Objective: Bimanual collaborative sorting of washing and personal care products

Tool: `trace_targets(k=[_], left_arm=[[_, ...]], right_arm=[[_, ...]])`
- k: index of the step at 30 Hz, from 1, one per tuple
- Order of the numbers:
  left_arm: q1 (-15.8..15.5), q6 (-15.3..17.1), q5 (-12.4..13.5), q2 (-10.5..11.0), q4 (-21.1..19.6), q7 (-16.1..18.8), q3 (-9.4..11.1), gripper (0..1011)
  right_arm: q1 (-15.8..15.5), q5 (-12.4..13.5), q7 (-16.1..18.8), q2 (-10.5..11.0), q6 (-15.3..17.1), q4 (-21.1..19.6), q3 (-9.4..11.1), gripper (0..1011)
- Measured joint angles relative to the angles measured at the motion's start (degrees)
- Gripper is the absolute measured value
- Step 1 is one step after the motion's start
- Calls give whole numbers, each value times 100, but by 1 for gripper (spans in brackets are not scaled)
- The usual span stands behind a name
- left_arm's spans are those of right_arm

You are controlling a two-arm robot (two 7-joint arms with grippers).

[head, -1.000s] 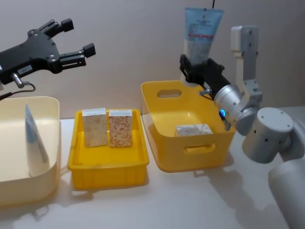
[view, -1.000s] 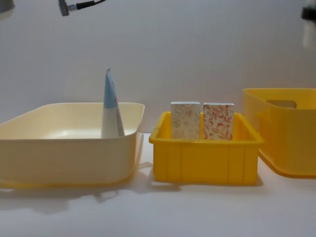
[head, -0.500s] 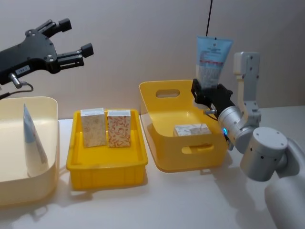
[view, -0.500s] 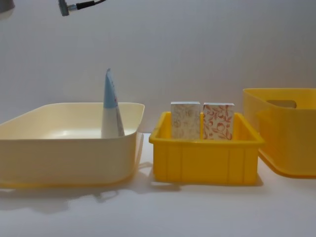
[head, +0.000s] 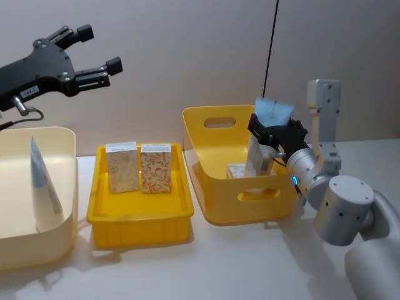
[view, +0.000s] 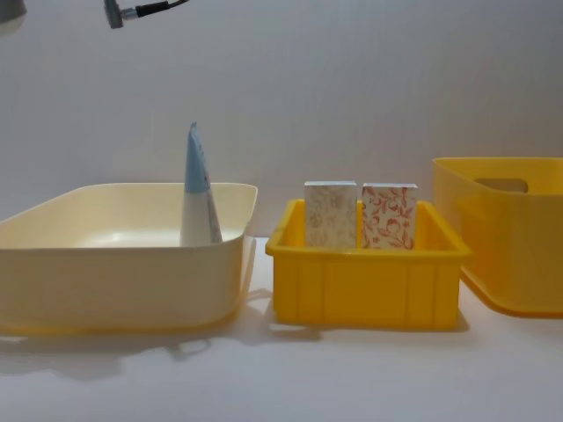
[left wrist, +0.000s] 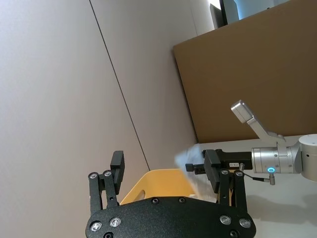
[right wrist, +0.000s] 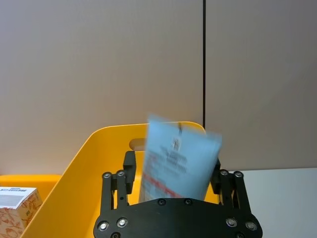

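Observation:
A light blue tube [head: 265, 139] [right wrist: 176, 158] hangs blurred and tilted between the spread fingers of my right gripper [head: 273, 133] [right wrist: 173, 167], its lower end inside the tall yellow bin [head: 212, 114]. The gripper is open above that bin. A beige floral carton [head: 241, 170] lies on the bin's floor. Two cartons, beige [head: 123, 167] [view: 331, 214] and red floral [head: 156, 167] [view: 389, 215], stand upright in the low yellow tray [head: 137, 225]. Another blue tube [head: 40, 181] [view: 198, 189] stands in the cream bin [head: 62, 134]. My left gripper [head: 100, 47] [left wrist: 163, 161] is held high at the left, open and holding nothing.
The three containers stand in a row along the wall: cream bin [view: 114, 272], low tray [view: 365, 286], tall bin [view: 519, 237]. The white tabletop [head: 219, 262] in front of them is bare. A brown board stands far off in the left wrist view.
The tube was held upright above the right gripper; that gripper moved right and down over the tall bin, and the tube has now slipped down between its fingers. The left arm stayed still.

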Motion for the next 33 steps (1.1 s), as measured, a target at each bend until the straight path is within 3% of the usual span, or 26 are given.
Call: trace_targets(k=[7,33], left_arm=[[0,0,0,0,0,0,0,1003],[0,0,0,0,0,0,0,1004]], right_arm=[[-18,-10,-32,-15,-8,21,14,1001],[-37,-22,-67,-32,-17,48,28,1001]])
